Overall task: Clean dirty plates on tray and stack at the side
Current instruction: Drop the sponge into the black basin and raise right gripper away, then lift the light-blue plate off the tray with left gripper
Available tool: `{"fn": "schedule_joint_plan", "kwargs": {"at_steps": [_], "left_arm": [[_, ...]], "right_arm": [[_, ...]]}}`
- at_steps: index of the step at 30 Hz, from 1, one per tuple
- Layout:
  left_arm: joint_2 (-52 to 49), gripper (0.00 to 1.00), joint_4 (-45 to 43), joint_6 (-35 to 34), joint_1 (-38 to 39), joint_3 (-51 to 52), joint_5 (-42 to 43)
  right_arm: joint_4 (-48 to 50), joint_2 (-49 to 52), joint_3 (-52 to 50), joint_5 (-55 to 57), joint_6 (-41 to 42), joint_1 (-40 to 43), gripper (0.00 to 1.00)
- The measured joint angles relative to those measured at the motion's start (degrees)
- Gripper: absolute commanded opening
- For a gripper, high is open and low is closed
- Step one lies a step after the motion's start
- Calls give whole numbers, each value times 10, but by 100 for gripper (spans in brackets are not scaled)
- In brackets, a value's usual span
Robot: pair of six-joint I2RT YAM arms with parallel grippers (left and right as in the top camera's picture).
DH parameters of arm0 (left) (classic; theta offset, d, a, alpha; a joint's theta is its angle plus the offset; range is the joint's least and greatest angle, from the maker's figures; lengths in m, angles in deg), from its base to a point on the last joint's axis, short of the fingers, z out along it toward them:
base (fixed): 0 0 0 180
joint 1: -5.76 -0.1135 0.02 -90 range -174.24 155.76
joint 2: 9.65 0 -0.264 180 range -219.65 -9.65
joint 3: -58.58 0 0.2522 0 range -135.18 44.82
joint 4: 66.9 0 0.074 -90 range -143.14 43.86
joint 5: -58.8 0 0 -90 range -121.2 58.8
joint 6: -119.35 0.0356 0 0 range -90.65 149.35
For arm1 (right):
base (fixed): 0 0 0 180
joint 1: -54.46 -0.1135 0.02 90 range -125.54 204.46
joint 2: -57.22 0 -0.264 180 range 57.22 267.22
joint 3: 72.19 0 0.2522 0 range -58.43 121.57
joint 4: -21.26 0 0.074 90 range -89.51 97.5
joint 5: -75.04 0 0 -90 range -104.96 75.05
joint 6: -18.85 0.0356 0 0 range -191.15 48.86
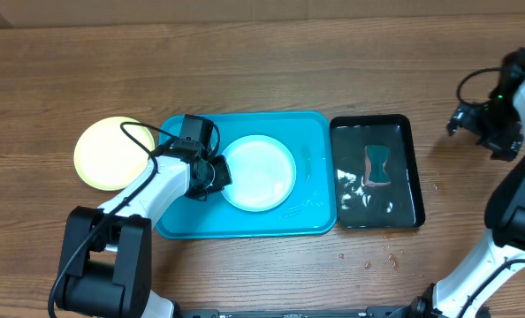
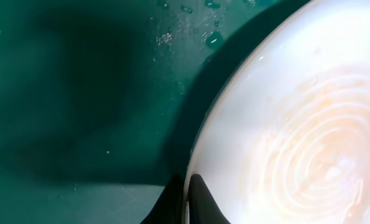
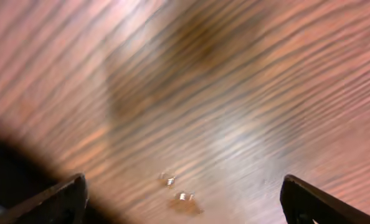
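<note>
1. At the far left the yellow-green plate point(image 1: 112, 152) lies flat on the table point(image 1: 271, 62), just outside the turquoise tray point(image 1: 245, 223), off the tray's 10 o'clock corner and apart from both my hands.
2. My left gripper point(image 1: 220, 173) is inside the tray, at the white plate's point(image 1: 261, 173) 9 o'clock edge. Its jaws are pressed together on that rim: in the left wrist view my two dark fingers point(image 2: 200, 198) meet with the thin lip of the plate pinched between them.
3. The white plate sits in the middle of the tray. A pale orange smear in faint rings spreads over its face, and small droplets point(image 2: 213, 40) dot the wet tray floor at the plate's 11 o'clock.
4. At the tray's 3 o'clock a black tray point(image 1: 414, 168) stands just beside it, holding shallow water and a sponge point(image 1: 379, 166).
5. My right gripper point(image 1: 479, 124) is at the black tray's 2 o'clock, well apart from it, over bare table. Its fingers point(image 3: 63, 200) are spread wide, holding and touching nothing; a few water drops lie on the wood between them.
</note>
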Motion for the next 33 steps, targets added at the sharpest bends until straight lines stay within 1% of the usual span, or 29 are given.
{"fn": "schedule_joint_plan", "kwargs": {"at_steps": [3, 5, 10, 15, 22, 28, 33], "left_arm": [[0, 4, 15, 6, 0, -8, 0], [-1, 4, 40, 11, 0, -26, -1], [-1, 4, 109, 21, 0, -99, -6], [-1, 4, 139, 36, 0, -163, -9], [-1, 4, 159, 45, 9, -228, -18], [-1, 4, 153, 42, 77, -281, -63], [-1, 4, 107, 34, 161, -298, -109]], "right_arm": [[29, 0, 0, 0, 0, 14, 100], [47, 0, 0, 0, 0, 19, 100], [90, 0, 0, 0, 0, 21, 100], [115, 0, 0, 0, 0, 21, 100], [115, 0, 0, 0, 0, 21, 100], [116, 0, 0, 0, 0, 21, 100], [116, 0, 0, 0, 0, 21, 100]]}}
